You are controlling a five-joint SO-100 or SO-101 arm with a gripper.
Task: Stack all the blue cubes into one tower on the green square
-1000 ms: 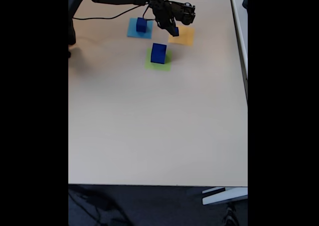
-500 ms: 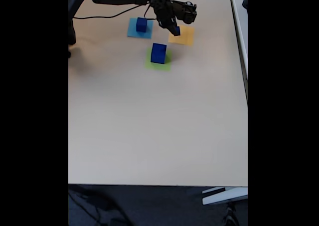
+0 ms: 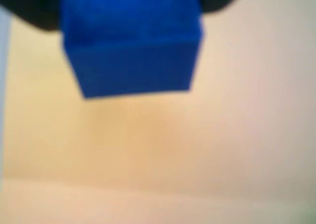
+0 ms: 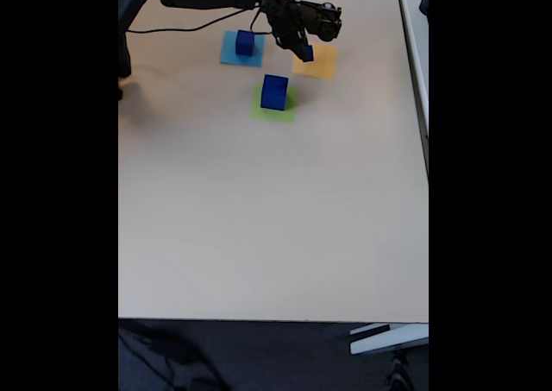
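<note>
Being held in the gripper [image 4: 304, 54]: one small blue cube [image 4: 305, 53], pinched between the jaws over the orange square [image 4: 317, 61]; blurred and close in the wrist view [image 3: 131, 41]. Being borne by the green square [image 4: 274, 106]: the largest cube [image 4: 274, 91]. Being borne by the light-blue square [image 4: 235, 53]: a third cube [image 4: 246, 43]. All being carried on the table [image 4: 267, 218].
</note>
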